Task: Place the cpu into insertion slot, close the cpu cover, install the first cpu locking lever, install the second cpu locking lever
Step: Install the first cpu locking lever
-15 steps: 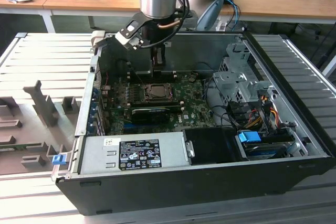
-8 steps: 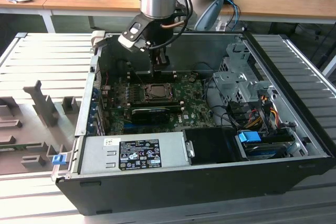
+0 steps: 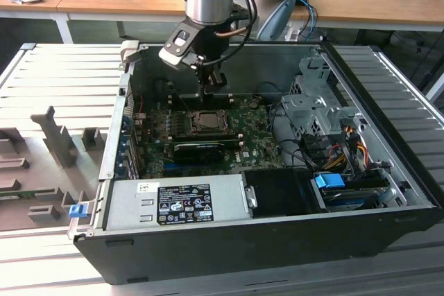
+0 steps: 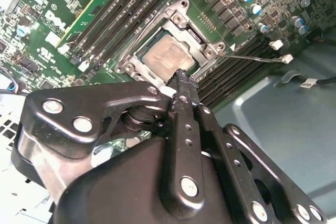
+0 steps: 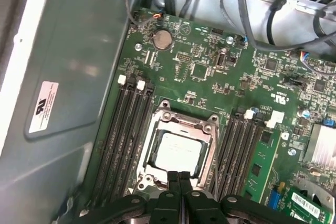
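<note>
The cpu [image 5: 178, 153], a dull silver square, lies flat in the insertion slot [image 5: 145, 170] on the green board; it also shows in the exterior view [image 3: 206, 120] and in the second wrist view [image 4: 165, 56]. The cpu cover [image 5: 184, 123], a silver frame, lies down around the chip [image 4: 202, 51]. A thin wire locking lever [image 4: 257, 56] sticks out sideways from the socket's corner. My gripper [image 5: 179, 178] is shut with nothing between its black fingers, and its tips hover just over the socket's edge [image 4: 181, 78]. In the exterior view the gripper [image 3: 211, 95] hangs over the socket's far side.
Long black memory slots [image 5: 126, 129] flank the socket on both sides. A green memory module stands nearer the case front, with the power supply [image 3: 173, 202] beyond it. Drive cage and cable bundles [image 3: 326, 136] fill the exterior view's right. The case wall [image 5: 68, 77] stands close by.
</note>
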Action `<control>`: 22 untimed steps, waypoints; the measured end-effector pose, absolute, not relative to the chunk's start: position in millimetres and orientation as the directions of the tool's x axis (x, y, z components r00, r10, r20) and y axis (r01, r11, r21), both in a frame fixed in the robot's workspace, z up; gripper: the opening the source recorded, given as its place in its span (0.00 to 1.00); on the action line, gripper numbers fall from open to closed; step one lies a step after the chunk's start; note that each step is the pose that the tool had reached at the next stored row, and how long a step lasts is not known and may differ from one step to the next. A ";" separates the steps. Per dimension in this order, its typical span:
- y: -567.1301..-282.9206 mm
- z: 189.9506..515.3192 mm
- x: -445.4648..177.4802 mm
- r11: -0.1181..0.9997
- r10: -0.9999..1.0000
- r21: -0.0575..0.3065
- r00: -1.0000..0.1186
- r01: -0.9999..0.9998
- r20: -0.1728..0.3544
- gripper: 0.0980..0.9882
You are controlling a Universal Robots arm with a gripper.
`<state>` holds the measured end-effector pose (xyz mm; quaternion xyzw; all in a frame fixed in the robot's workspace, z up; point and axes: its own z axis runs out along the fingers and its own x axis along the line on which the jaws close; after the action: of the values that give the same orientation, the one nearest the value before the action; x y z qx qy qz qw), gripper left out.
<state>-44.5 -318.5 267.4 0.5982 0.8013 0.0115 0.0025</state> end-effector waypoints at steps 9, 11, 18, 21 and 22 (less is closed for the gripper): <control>-318.5 267.4 -44.5 0.387 0.922 0.021 -0.387 0.922 0.010 0.01; -318.5 267.4 -44.5 0.413 0.911 0.021 -0.413 0.910 0.010 0.01; -318.5 267.4 -44.5 0.513 0.858 0.021 -0.513 0.858 0.010 0.01; -318.5 267.4 -44.5 0.558 0.829 0.021 -0.558 0.829 0.010 0.01; -318.5 267.4 -44.5 0.576 0.817 0.021 -0.576 0.817 0.010 0.01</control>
<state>-44.5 -318.5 267.4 0.4604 0.8876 0.0116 0.0007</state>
